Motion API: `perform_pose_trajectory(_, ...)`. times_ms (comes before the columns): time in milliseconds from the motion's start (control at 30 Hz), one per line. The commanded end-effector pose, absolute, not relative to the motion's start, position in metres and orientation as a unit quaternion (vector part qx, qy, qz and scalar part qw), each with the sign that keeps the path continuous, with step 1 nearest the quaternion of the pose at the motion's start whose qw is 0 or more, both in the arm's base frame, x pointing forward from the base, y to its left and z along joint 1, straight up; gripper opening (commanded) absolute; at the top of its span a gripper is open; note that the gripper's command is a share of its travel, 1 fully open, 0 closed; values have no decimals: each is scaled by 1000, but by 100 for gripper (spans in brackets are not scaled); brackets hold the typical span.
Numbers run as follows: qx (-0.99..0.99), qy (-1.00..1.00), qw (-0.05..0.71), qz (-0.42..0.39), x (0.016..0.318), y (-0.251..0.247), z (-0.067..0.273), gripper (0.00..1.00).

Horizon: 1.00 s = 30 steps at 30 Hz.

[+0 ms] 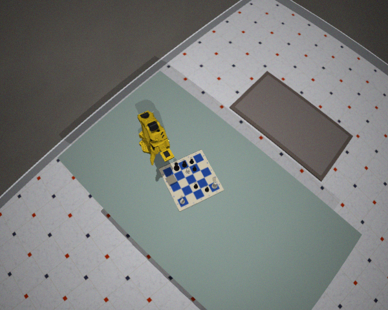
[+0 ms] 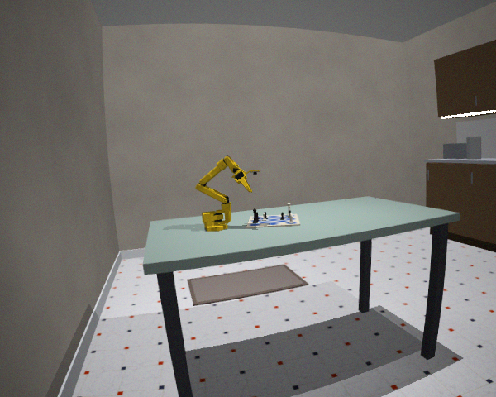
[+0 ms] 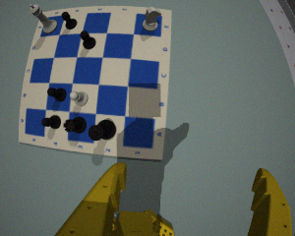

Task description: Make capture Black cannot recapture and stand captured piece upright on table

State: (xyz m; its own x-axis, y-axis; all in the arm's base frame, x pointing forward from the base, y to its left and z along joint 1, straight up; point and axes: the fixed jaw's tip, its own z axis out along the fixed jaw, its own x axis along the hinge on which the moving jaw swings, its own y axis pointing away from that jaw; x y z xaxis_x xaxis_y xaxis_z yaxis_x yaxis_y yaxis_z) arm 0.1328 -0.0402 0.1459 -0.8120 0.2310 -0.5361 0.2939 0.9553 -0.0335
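The small blue and cream chessboard (image 1: 187, 190) (image 2: 274, 220) (image 3: 144, 74) lies on the green table (image 1: 254, 233) (image 2: 325, 222) (image 3: 240, 92). Three white pieces stand on it: a pawn (image 1: 187, 171) (image 3: 79, 97) among the black pieces, a tall piece (image 1: 215, 184) (image 3: 43, 22) and another piece (image 1: 182, 201) (image 3: 149, 20) at the far corners. Several black pieces stand upright, the largest (image 1: 176, 165) (image 3: 103, 130) on the edge row nearest the arm. My gripper (image 1: 159, 157) (image 2: 252, 181) (image 3: 190, 171) is open and empty, well above the table just short of the board's near edge.
The yellow arm's base (image 1: 147, 146) (image 2: 214, 222) stands on the table beside the board. One board square (image 3: 144, 101) near the gripper looks grey. A brown mat (image 1: 288, 123) lies on the floor beyond the table.
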Motion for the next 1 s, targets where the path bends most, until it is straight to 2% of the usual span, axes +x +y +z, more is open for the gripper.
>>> perform_pose_trajectory(0,140,953,264,-52,131,-38,142,40)
perform_pose_trajectory(333,145,955,252,-51,133,-40,142,38)
perform_pose_trajectory(567,182,968,166,-39,150,-58,133,21)
perform_pose_trajectory(633,182,968,166,-39,150,-58,133,21)
perform_pose_trajectory(833,217,973,80,-21,165,-78,113,6)
perform_pose_trajectory(967,228,972,54,-15,169,-84,104,1)
